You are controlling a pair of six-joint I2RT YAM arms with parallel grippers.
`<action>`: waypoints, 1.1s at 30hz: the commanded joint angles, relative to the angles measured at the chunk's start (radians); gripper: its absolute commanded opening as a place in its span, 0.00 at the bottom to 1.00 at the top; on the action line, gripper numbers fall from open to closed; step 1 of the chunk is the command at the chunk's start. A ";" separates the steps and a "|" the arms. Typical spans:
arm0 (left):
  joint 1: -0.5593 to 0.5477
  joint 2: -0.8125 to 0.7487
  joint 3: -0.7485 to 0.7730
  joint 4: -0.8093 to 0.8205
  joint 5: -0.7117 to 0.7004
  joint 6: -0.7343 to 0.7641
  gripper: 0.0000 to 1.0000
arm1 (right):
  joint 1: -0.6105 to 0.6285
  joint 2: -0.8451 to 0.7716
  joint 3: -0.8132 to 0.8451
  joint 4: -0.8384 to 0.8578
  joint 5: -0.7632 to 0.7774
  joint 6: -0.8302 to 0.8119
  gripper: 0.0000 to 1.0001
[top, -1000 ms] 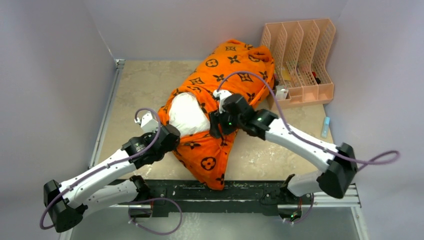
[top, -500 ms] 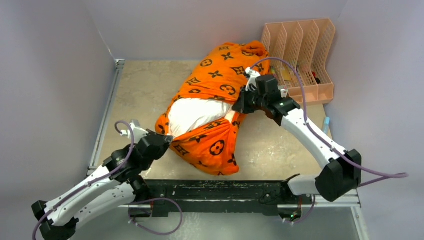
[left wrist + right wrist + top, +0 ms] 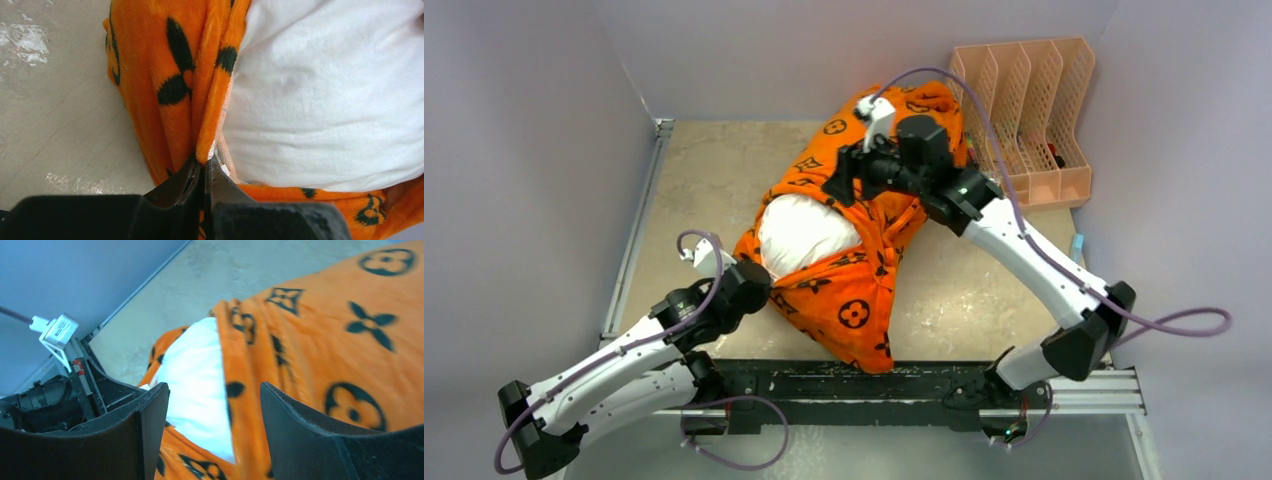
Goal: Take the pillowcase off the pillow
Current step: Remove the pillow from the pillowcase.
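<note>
The orange pillowcase [image 3: 856, 300] with black motifs lies diagonally on the table, its mouth facing the near left. The white pillow [image 3: 804, 232] bulges out of that mouth. My left gripper [image 3: 760, 270] is shut on the pillowcase hem at the near-left edge of the opening; in the left wrist view the left gripper [image 3: 205, 162] pinches the orange hem [image 3: 212, 100] beside the pillow [image 3: 325, 90]. My right gripper [image 3: 837, 184] hovers open above the pillowcase, just behind the opening. In the right wrist view the right gripper [image 3: 212, 387] holds nothing, with pillow [image 3: 195, 375] and pillowcase [image 3: 325, 340] below.
A peach file organizer [image 3: 1024, 110] stands at the back right, close to the pillowcase's far end. A small blue item [image 3: 1075, 253] lies by the right wall. Grey walls close in both sides. Bare tabletop [image 3: 704, 170] shows left of the pillow.
The right gripper pulled fabric toward the back right, let go, and now hangs open farther left over the pillowcase. The left gripper keeps its hold on the hem, shifted slightly.
</note>
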 commanded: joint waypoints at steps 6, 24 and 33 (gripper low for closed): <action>0.009 -0.052 0.006 -0.108 -0.027 0.052 0.00 | 0.243 0.200 0.078 -0.022 0.005 -0.058 0.75; 0.009 -0.047 -0.067 0.001 0.033 0.048 0.00 | 0.237 0.631 -0.065 -0.234 0.466 -0.029 0.50; 0.009 -0.030 -0.114 0.008 0.040 0.037 0.00 | 0.103 0.329 0.125 -0.124 0.404 0.043 0.00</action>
